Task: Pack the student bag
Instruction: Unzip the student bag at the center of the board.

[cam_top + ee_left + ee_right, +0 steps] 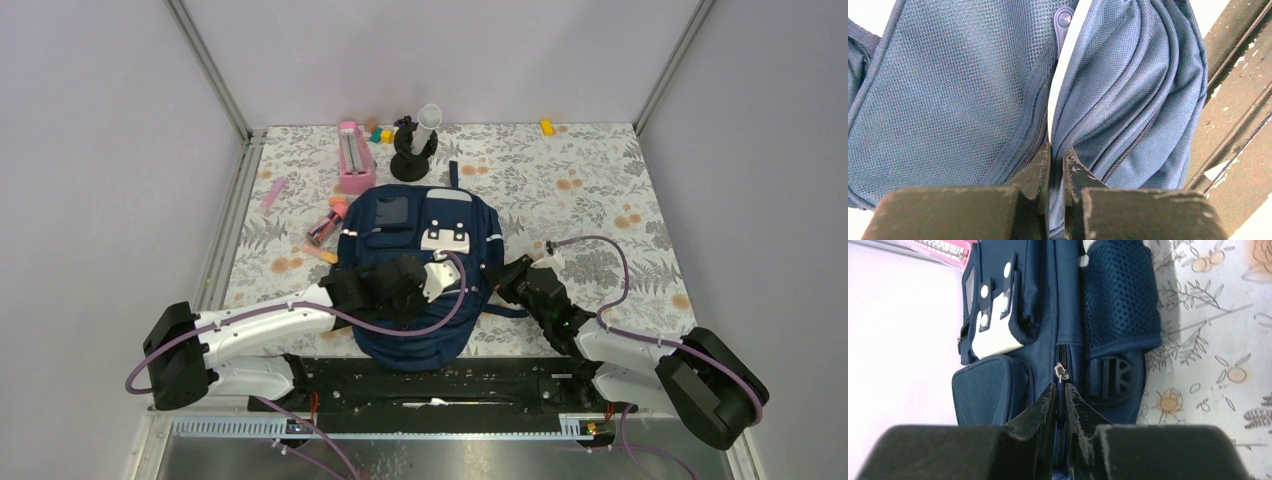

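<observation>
The student bag [415, 215], navy blue with white-grey front patches, lies flat in the middle of the flowered table. My left gripper [405, 285] rests on its near half. In the left wrist view that gripper [1056, 155] is shut on a fold of blue fabric beside a zipper line, with a blue pull tab [1063, 22] further up. My right gripper [515, 282] is at the bag's right side. In the right wrist view it [1061, 390] is shut on a dark blue zipper pull just below the silver slider [1062, 372].
Behind the bag lie a pink case [355, 155], a black stand with a white tube [413, 150] and small coloured blocks [378, 133]. Pens [328, 225] and a pink eraser [272, 192] lie at its left. A yellow piece [546, 126] sits at the back right.
</observation>
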You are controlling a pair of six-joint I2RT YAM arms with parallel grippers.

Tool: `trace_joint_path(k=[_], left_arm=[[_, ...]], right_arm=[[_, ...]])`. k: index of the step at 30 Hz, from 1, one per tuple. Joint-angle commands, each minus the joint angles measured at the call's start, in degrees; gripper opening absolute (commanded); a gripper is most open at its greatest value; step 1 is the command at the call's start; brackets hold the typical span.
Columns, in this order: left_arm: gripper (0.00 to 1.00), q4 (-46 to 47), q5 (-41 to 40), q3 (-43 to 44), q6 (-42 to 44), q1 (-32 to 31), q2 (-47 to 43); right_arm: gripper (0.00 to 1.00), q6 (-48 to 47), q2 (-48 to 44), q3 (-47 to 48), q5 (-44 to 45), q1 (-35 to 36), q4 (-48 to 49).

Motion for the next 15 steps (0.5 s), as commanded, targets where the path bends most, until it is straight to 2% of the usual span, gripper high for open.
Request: trace_joint_path(k=[1, 15], left_arm=[[0.0, 5.7, -0.1, 4.6, -2.6, 1.1, 1.3], [0.0, 4.5, 0.1, 5.3, -2.9, 2.4, 3.4]], right_arm=[[0.0, 6.8, -2.5, -3.7, 1.5, 2.5, -5.5], [0.0, 14.6, -12.1, -4.8, 2.6, 6.6, -13.2]])
